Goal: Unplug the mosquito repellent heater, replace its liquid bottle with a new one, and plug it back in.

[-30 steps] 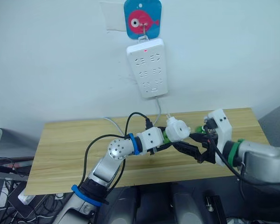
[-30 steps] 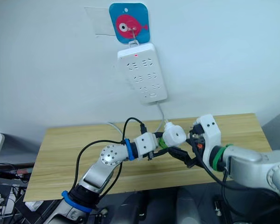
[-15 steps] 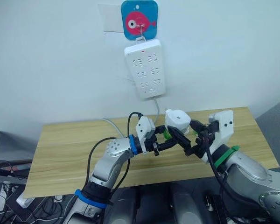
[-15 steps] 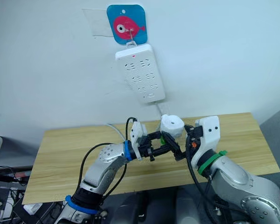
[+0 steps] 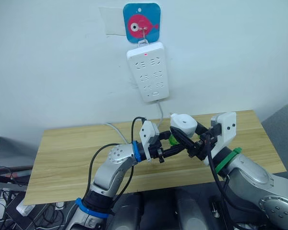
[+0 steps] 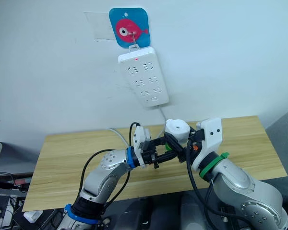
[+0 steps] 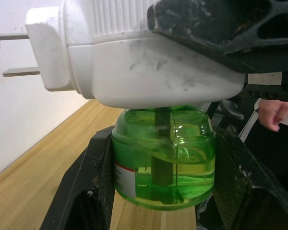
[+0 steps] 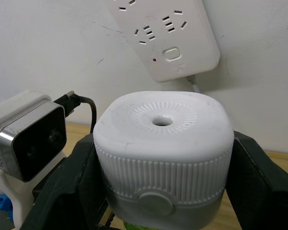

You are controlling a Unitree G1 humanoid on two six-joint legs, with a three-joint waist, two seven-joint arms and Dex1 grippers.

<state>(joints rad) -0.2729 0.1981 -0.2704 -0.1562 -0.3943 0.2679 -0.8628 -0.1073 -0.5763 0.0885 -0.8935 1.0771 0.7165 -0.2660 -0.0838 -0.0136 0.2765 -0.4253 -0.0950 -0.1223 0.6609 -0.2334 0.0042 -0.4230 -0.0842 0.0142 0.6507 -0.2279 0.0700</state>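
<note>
a: obs. heater (image 5: 184, 122) is unplugged and held in the air above the wooden table (image 5: 62, 153), below the wall power strip (image 5: 147, 71). right gripper (image 8: 163, 182) is clamped across the ribbed white body, one finger on each side. left gripper (image 7: 163, 182) is closed around the green liquid bottle (image 7: 164, 160) hanging under the heater.

b: bottle seated or loose?

a: neck goes up into the housing and the wick is visible inside. cannot tell how far the thread is engaged. plug prongs (image 7: 14, 53) stick out bare toward the wall side.

b: risks from here?

a: judgement only. 1) if the two wrists turn on different axes, the thread may bind or cross, and the bottle neck takes the load. 2) the right fingers sit on smooth rounded plastic; twisting torque could spin the heater in the grip rather than the bottle in the thread. 3) the bottle is about half to two-thirds full; tilting once the neck is free could spill liquid on the table or the fingers. 4) loosening either grip before the joint state is known drops the part onto the table.

b: anything nearby?

a: a person's hand (image 7: 274, 111) shows behind, in the left wrist view, well apart from the bottle. the left arm's cable (image 5: 134, 125) loops close to the work; it could snag on a large wrist rotation.
</note>
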